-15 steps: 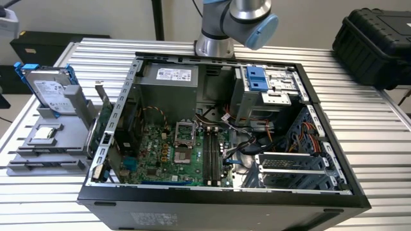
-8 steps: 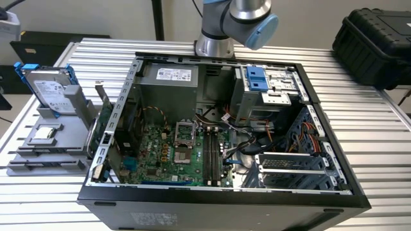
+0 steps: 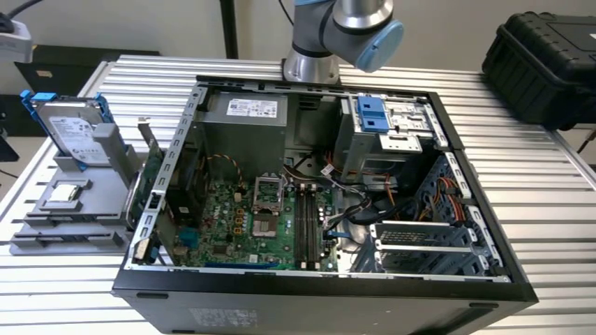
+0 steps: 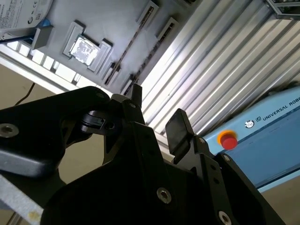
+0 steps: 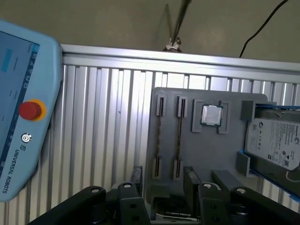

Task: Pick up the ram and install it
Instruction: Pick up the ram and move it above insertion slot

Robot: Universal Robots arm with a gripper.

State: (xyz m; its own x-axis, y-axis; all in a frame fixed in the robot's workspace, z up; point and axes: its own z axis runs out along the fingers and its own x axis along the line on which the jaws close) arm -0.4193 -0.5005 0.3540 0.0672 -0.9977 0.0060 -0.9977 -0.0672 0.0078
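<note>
My gripper hangs open over the near end of a grey parts holder, with nothing between its black fingers. In both wrist views the holder's two narrow slots show only thin dark lines, and I cannot tell whether the ram stands in one. In the exterior view the open computer case lies on the table. Long dark strips fill the memory slots on its green motherboard; whether one is the ram I cannot tell. The arm rises behind the case.
The holder at the exterior view's left carries a silver hard drive, a processor chip and a green expansion card. A teach pendant lies on the ribbed table. A black case sits far right.
</note>
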